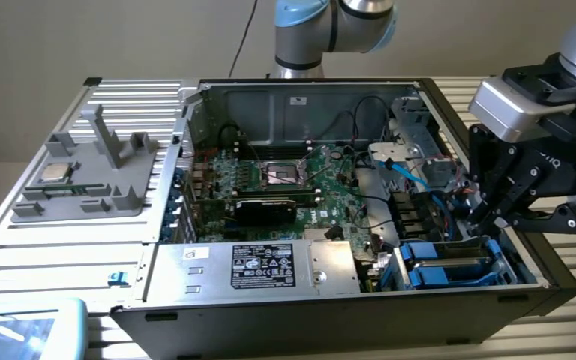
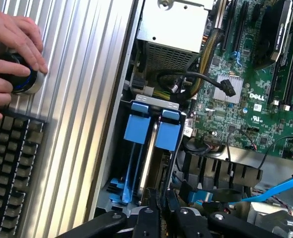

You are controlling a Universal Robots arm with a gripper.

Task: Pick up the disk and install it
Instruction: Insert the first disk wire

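The disk (image 2: 145, 166) stands on edge in the drive bay at the case's corner, its silver side showing between blue bracket rails. Two blue bracket tabs (image 2: 136, 128) sit side by side at the bay's end. In the exterior view the blue-framed disk (image 1: 450, 264) lies low in the case, at that view's right. My gripper (image 2: 161, 198) hangs just above the bay's other end, fingers (image 2: 147, 218) nearly closed, seemingly with something thin between them. From outside, the gripper (image 1: 493, 220) hovers over the case's right wall, above the bay.
A silver power supply (image 1: 258, 266) with a black label lies beside the bay. The motherboard (image 1: 288, 180), loose black cables and a blue cable (image 2: 280, 191) crowd the case. A person's hands (image 2: 10, 59) rest on a black knob by a keyboard (image 2: 10, 168). A grey fixture (image 1: 88, 180) holds a chip.
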